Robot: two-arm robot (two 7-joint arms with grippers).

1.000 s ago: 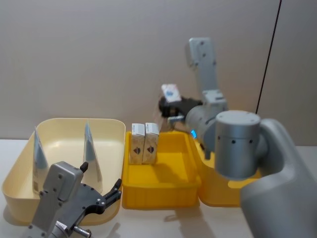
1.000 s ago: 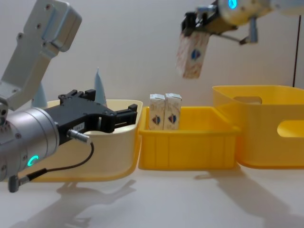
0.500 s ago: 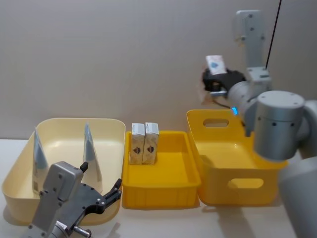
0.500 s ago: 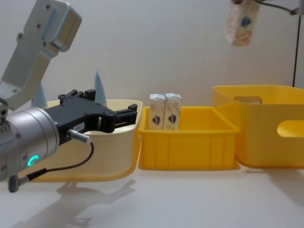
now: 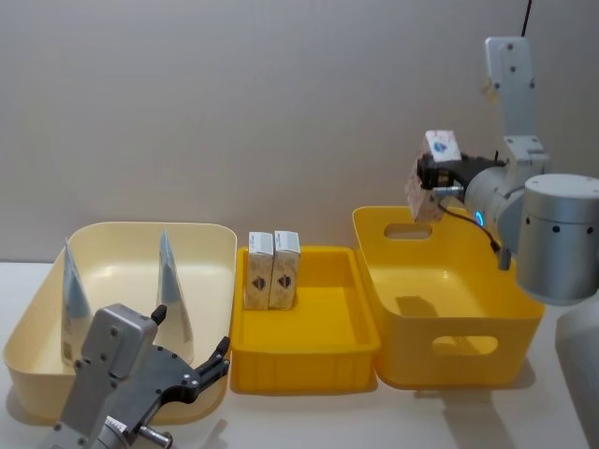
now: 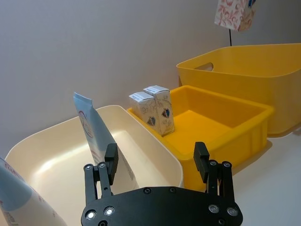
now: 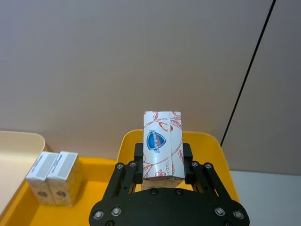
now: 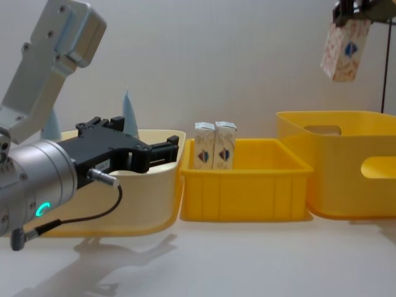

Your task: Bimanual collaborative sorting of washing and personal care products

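Observation:
My right gripper [image 5: 432,176] is shut on a white carton [image 5: 423,187] with red floral print and a blue emblem. It holds the carton [image 8: 345,51] in the air over the back left corner of the deep yellow bin [image 5: 449,367]. Two more cartons [image 5: 271,269] stand side by side at the back left of the shallow yellow tray [image 5: 304,363]. Two pale-blue-and-white tubes [image 5: 73,299] [image 5: 174,281] stand upright in the cream bin [image 5: 122,230]. Low at the front left, my left gripper [image 5: 211,367] is open and holds nothing, just in front of the cream bin.
The three bins stand in a row against a plain wall: cream bin [image 8: 154,185] on the left, yellow tray [image 8: 244,198] in the middle, deep bin [image 8: 346,179] on the right. A thin dark cable [image 5: 526,11] hangs down the wall behind the right arm.
My right gripper has carried the carton from above the yellow tray rightward to over the deep yellow bin, then a little lower. The left arm has not moved.

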